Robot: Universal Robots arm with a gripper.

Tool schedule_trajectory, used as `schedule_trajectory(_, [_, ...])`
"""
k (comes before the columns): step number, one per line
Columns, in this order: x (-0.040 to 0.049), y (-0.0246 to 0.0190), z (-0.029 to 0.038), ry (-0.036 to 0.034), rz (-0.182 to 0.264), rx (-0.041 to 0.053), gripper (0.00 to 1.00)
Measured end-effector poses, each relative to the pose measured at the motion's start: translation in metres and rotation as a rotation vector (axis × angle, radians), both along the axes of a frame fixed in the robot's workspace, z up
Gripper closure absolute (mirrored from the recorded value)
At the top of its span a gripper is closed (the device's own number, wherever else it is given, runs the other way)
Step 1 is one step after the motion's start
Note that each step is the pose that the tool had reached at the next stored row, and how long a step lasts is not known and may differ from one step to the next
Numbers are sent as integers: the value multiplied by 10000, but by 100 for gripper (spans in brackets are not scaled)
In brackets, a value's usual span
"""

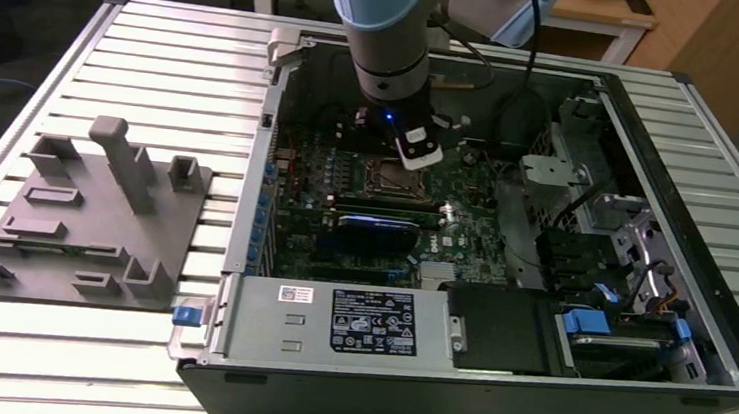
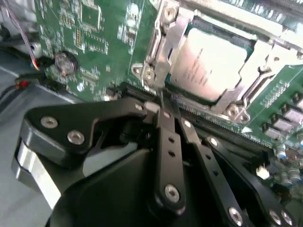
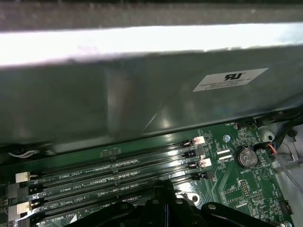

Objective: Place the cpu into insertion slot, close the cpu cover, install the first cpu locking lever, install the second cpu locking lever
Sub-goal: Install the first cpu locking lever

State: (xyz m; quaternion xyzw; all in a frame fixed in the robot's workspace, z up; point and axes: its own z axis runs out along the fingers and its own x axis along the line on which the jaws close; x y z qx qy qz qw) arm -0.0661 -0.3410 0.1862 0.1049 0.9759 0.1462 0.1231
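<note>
Cpu (image 2: 208,66) sits in the insertion slot (image 2: 191,23), upper right of the second wrist view, silver top showing. Cpu cover (image 2: 258,61) is down around it, frame on the chip's edges. Gripper (image 2: 165,106) fingers pressed together, tips at a thin metal lever (image 2: 158,78) by the cover's corner; contact unclear. Exterior view: arm (image 1: 385,28) reaches down into the open computer case (image 1: 672,123), upper centre, grey fixture block (image 1: 88,213) at left on the table (image 1: 8,356).
</note>
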Motion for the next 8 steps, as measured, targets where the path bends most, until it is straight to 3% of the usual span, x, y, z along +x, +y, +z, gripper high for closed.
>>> schedule_trajectory(8, [0, 0, 18, -1, 0, 32, 90])
